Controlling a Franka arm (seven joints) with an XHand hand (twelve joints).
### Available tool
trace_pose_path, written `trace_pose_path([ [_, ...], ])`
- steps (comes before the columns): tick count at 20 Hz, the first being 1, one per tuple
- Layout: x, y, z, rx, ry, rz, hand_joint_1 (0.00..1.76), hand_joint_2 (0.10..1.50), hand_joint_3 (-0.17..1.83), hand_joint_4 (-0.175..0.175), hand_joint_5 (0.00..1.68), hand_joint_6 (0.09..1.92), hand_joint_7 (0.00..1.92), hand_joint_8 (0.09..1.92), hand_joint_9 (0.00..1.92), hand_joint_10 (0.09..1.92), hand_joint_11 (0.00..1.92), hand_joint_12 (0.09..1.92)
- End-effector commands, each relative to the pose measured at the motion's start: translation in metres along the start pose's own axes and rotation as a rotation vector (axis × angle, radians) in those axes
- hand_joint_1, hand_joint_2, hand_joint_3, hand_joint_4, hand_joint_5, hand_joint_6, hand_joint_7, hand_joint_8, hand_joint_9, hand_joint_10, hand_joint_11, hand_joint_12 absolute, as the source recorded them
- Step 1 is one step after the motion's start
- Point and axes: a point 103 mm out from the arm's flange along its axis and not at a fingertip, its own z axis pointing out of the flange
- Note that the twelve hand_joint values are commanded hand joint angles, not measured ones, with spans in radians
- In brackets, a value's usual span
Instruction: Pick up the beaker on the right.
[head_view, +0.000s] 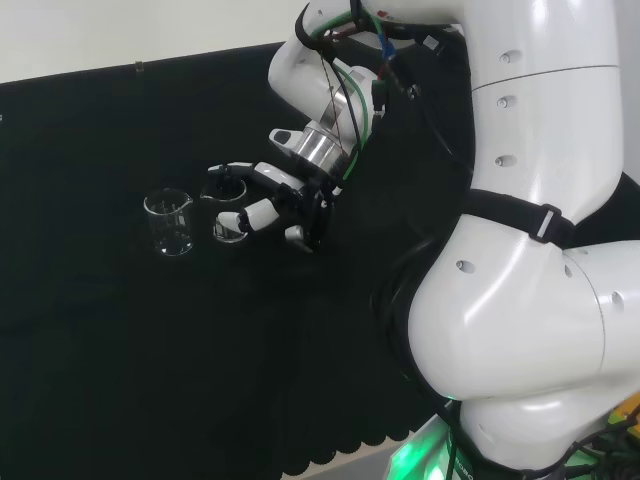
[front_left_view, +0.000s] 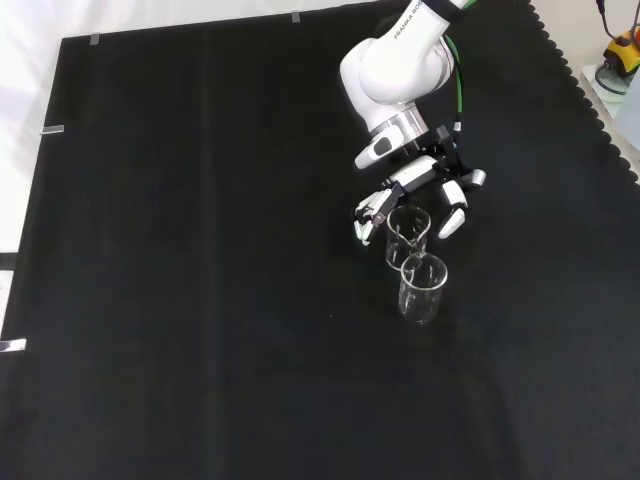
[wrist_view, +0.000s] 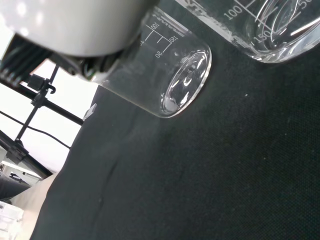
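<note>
Mid-frame in the front view, the robot hand (front_left_view: 420, 190) curls its fingers around the farther glass beaker (front_left_view: 407, 235), seemingly mid-grasp; lifting straight up clear of the neighbouring beaker (front_left_view: 423, 288) comes next.

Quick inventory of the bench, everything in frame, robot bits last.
beakers: 2, clear glass, close together on the cloth; in the front view one stands between the fingers, the other just below it, nearer the camera; in the head view the free one is to the left
cloth: 1, black, covers the bench
tape tabs: a few, silver, along the cloth's top and left edges in the front view
arm: 1, white, links at the head view's right
hand: 1, black and white, fingers around the upper beaker
</note>
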Motion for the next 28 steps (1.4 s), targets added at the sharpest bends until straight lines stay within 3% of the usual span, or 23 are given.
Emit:
trace_pose_path([
  [1,-0.0017,0.0009,0.0036,-0.01,0.017,0.006,0.97,0.31,1.09,-0.038,0.41,0.09,0.29,0.62,0.32,0.64,0.0,1.09],
  [15,-0.0001,0.0069,0.0102,-0.039,0.033,0.012,0.95,0.32,1.08,-0.04,0.47,0.12,0.33,0.62,0.35,0.63,0.0,1.11],
  [17,0.0008,0.0067,0.0096,-0.063,0.037,0.02,0.94,0.36,1.05,-0.039,0.51,0.27,0.38,0.61,0.38,0.61,0.0,1.15],
  [19,0.0018,0.0073,0.0095,-0.085,0.027,0.034,0.94,0.41,1.02,-0.041,0.55,0.68,0.45,0.6,0.44,0.6,0.0,1.21],
  [21,0.0025,0.0075,0.009,-0.107,0.014,0.046,0.97,0.45,1.01,-0.046,0.64,0.94,0.57,0.62,0.52,0.61,0.01,1.29],
  [23,0.0019,0.0072,0.0089,-0.127,0.016,0.066,1.04,0.48,1.01,-0.05,0.77,1.0,0.73,0.64,0.64,0.61,0.1,1.31],
  [25,0.0008,0.0059,0.0077,-0.152,0.008,0.084,1.1,0.68,0.76,-0.041,0.95,1.03,0.85,0.66,0.75,0.59,0.21,1.29],
  [27,-0.0002,0.0044,0.0037,-0.17,0.01,0.093,1.15,0.73,0.67,-0.123,1.04,1.0,1.02,0.66,0.86,0.58,0.37,1.24],
  [28,-0.0001,0.0037,0.0012,-0.177,0.008,0.094,1.19,0.74,0.64,-0.073,1.06,1.0,1.1,0.69,0.92,0.58,0.45,1.21],
])
